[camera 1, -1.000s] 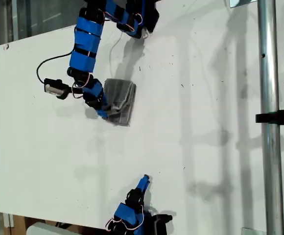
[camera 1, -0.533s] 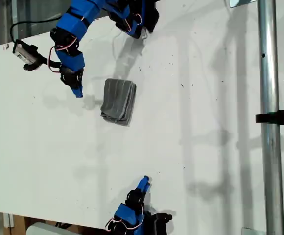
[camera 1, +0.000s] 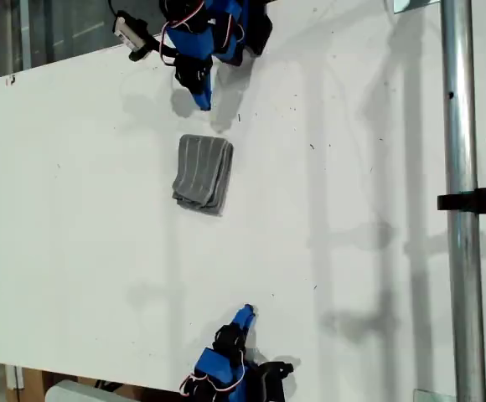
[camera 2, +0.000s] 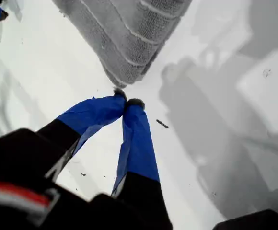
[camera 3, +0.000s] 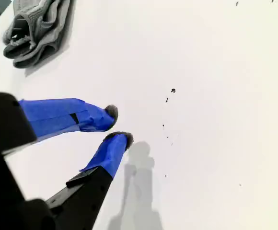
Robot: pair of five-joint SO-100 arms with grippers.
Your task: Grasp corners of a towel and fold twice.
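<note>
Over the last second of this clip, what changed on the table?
My first gripper let go of the folded towel, lifted off it and drew back toward the exterior view's top edge; its fingers are now together, holding nothing. The towel kept its place on the white table, but its raised, bunched part now lies flat. My second gripper stayed parked near that view's bottom edge.

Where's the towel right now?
The towel lies folded on the white table, left of centre in the exterior view, just below my first gripper and apart from it.
</note>
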